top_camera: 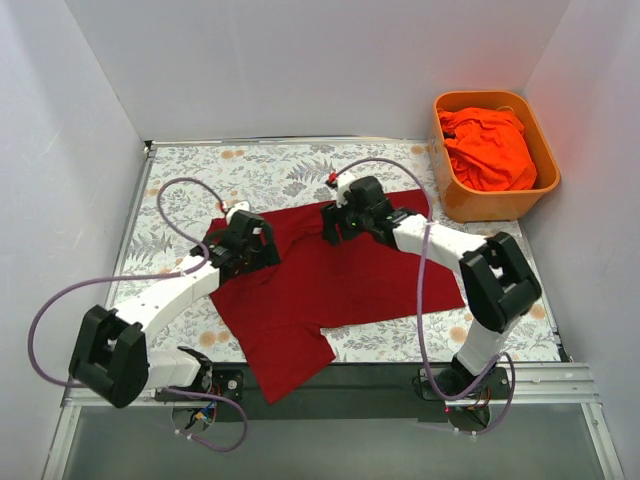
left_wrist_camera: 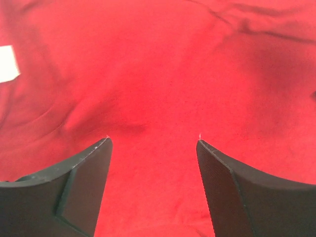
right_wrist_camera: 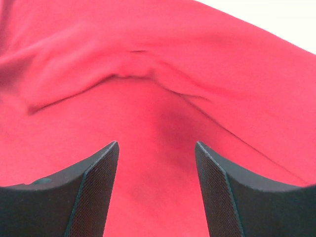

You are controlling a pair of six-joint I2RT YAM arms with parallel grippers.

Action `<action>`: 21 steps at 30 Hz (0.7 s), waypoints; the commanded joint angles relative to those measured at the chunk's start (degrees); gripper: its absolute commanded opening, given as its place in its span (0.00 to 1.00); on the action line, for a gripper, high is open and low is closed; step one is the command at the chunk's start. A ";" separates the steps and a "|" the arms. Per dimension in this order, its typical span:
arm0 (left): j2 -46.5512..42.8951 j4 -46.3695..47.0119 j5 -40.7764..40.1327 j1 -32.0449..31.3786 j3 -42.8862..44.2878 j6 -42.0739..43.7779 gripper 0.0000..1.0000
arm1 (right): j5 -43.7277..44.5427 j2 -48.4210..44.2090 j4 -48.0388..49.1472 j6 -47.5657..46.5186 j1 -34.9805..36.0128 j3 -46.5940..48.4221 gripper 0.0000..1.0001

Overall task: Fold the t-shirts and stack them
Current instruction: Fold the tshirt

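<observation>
- Standing open over the dark crimson cloth t-shirt (top_camera: 330, 290) spread on the floral table (top_camera: 280, 165), the left tool (left_wrist_camera: 153, 140) and right tool (right_wrist_camera: 157, 144) could pinch uneven layers, skewing the fold.
- The bright orange-red t-shirt (top_camera: 490, 148) lies bunched in the orange plastic tub (top_camera: 547, 182).

Dark crimson t-shirt (top_camera: 320, 285): spread open and lightly wrinkled, lying askew across the table (top_camera: 270, 165). Bright orange-red t-shirt (top_camera: 490, 148): crumpled inside the orange tub (top_camera: 495, 205), far right corner.
</observation>
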 commanded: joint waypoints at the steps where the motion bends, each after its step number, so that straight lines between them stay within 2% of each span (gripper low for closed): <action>1: 5.11 0.70 -7.70 -5.54 4.72 7.02 0.63 | 4.71 -6.84 -2.73 4.40 -2.44 -4.14 0.59; 9: 19.43 4.38 -14.74 -12.84 12.10 17.12 0.51 | 6.73 -16.94 -4.84 3.97 -3.67 -13.20 0.59; 13: 23.93 6.14 -15.71 -13.64 13.43 18.89 0.48 | 7.35 -19.33 -5.46 3.79 -4.29 -15.93 0.59; 21: 28.76 7.47 -22.30 -13.73 14.74 20.04 0.29 | 7.26 -20.74 -5.55 3.53 -5.25 -17.69 0.59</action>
